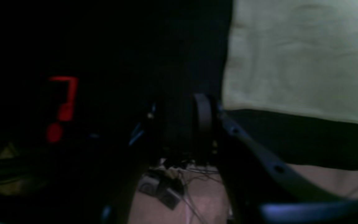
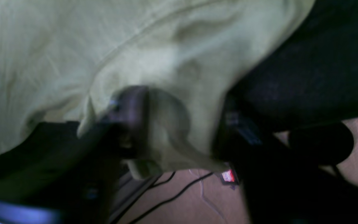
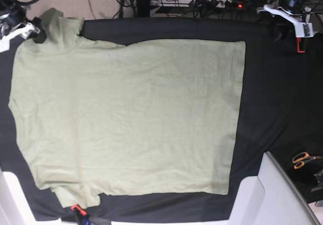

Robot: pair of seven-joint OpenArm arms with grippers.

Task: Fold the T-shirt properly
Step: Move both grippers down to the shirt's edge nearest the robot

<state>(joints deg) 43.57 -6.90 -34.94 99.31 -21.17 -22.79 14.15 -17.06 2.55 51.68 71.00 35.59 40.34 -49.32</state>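
Dark gripper fingers (image 2: 129,118) fill the lower half of the right wrist view, and a bunched fold of the T-shirt (image 2: 172,124) sits between them. The right gripper (image 2: 179,130) has its jaws standing on either side of that cloth, but the picture is smeared and I cannot tell whether they pinch it or merely straddle it. In the base view this gripper (image 3: 38,33) is at the upper left of the frame, at the sleeve of the T-shirt (image 3: 131,119), which lies spread flat over the black table cloth (image 3: 282,99), its hem toward the right.

At the upper right of the base view, the left gripper (image 3: 298,38) is well apart from the shirt, over bare black cloth. Its own wrist view is very dark: one finger (image 1: 202,118) shows beside the shirt's corner (image 1: 300,59), touching no fabric, and its jaws stand only a little apart.

Orange-handled scissors (image 3: 303,159) lie at the right edge.
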